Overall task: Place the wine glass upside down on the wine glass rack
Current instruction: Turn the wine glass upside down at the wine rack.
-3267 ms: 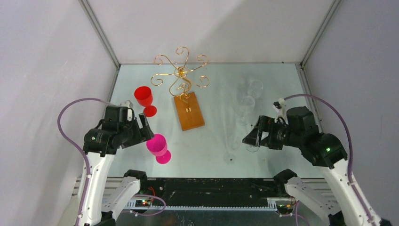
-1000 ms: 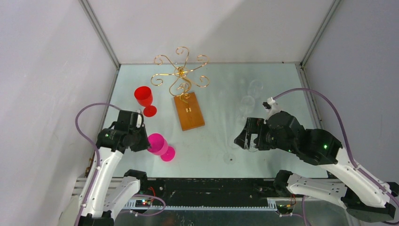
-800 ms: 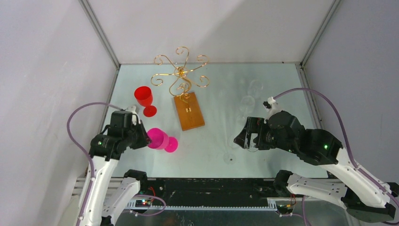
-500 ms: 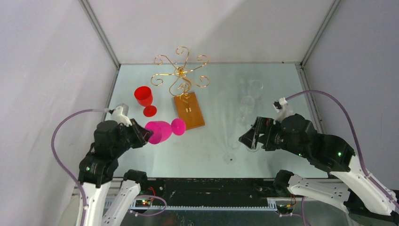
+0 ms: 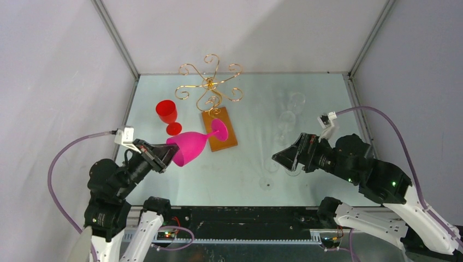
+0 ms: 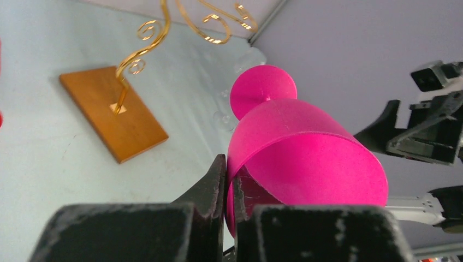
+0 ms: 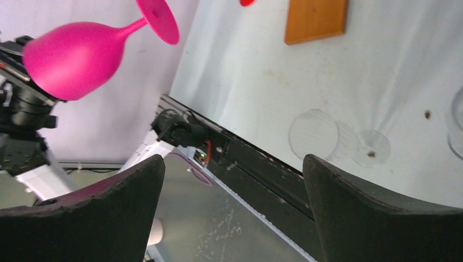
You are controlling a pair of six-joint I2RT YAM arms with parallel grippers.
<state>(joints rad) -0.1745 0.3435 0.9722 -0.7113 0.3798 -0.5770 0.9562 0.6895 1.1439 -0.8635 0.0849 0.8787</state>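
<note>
A magenta wine glass [image 5: 191,147] hangs tilted in the air, its foot pointing toward the wine glass rack [image 5: 210,87]. My left gripper [image 5: 166,154] is shut on the glass's rim. In the left wrist view one finger lies inside the bowl [image 6: 295,147] and the other outside, at the left gripper [image 6: 228,164]. The gold wire rack [image 6: 158,33] stands on its brown wooden base [image 6: 112,112] beyond the glass. My right gripper [image 5: 284,158] hovers open at the right with nothing between its fingers. The right wrist view shows the glass [image 7: 76,52] far left, past the right gripper [image 7: 233,161].
A red wine glass [image 5: 167,113] stands upright left of the wooden base [image 5: 224,141]. Several clear glasses [image 5: 288,117] stand at the right. One clear glass [image 7: 319,134] is below my right gripper. Walls close the table on three sides.
My left arm has lifted the magenta glass off the table and tipped it, swinging its foot toward the rack. The right gripper has risen slightly and stayed open.
</note>
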